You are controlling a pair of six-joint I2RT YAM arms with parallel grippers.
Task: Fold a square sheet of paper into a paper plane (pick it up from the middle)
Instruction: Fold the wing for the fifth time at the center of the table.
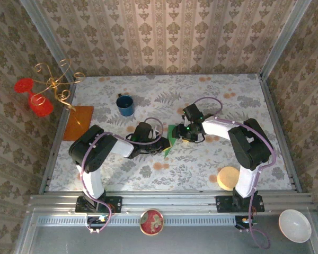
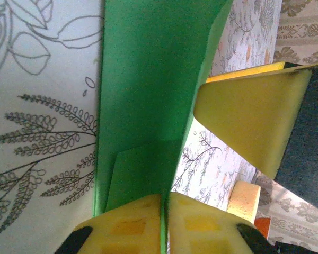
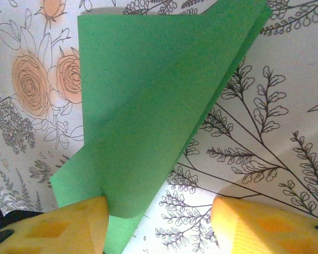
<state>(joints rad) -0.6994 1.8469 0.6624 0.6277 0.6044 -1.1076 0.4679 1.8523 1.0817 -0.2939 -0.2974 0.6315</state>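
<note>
We are mid-fold: our left gripper point(image 2: 164, 214) pinches the half-folded green paper sheet point(image 2: 148, 79) at mid-table, while our right gripper point(image 3: 159, 222) stands open, one pad touching the sheet's edge. Next, we judge, the right must open wider. Damask-papered walls point(image 1: 164, 37) enclose the floral tablecloth point(image 1: 148, 172).

My left gripper point(image 1: 165, 145) and right gripper point(image 1: 183, 133) flank the paper point(image 1: 170, 131), blocking both its sides. Beyond the paper, left, stands the mug point(image 1: 125, 105); straight beyond it I have open table point(image 1: 169, 100); near-right of it, a yellow disc point(image 1: 228, 177).
</note>
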